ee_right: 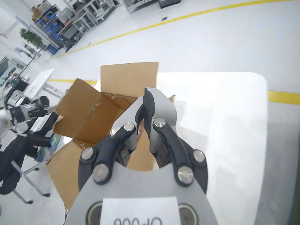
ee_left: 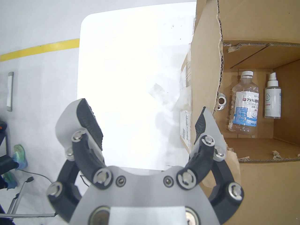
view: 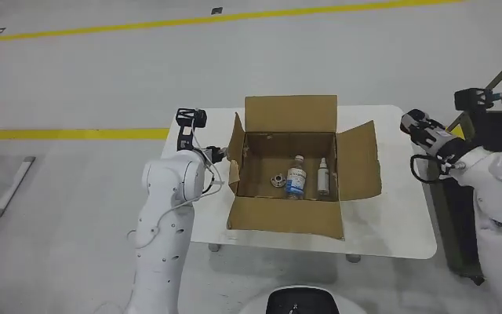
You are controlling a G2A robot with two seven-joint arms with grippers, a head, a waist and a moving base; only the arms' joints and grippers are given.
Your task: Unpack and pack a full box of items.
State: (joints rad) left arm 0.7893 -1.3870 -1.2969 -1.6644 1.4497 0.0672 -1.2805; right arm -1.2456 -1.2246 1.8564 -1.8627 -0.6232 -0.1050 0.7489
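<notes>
An open cardboard box (view: 282, 213) stands on the white table (view: 392, 231), flaps spread. Inside lie a clear bottle with a blue-and-white label (view: 296, 177), a white spray bottle (view: 323, 176) and a small metal ring part (view: 278, 180). The left wrist view looks past the torn flap at the clear bottle (ee_left: 245, 104), spray bottle (ee_left: 272, 99) and metal part (ee_left: 220, 101). My left gripper (ee_left: 143, 113) hangs open above the bare table beside the box's left flap (view: 235, 149), holding nothing. My right gripper (ee_right: 146, 103) is shut and empty, held off the table's right edge, with the box (ee_right: 93, 115) beyond it.
Bare table top lies left of the box (ee_left: 131, 71) and to its right (ee_right: 222, 122). Yellow floor lines (view: 78, 133) run behind the table. Workbenches and shelving (ee_right: 70, 22) stand far off. A dark stand (view: 471, 157) is at the table's right edge.
</notes>
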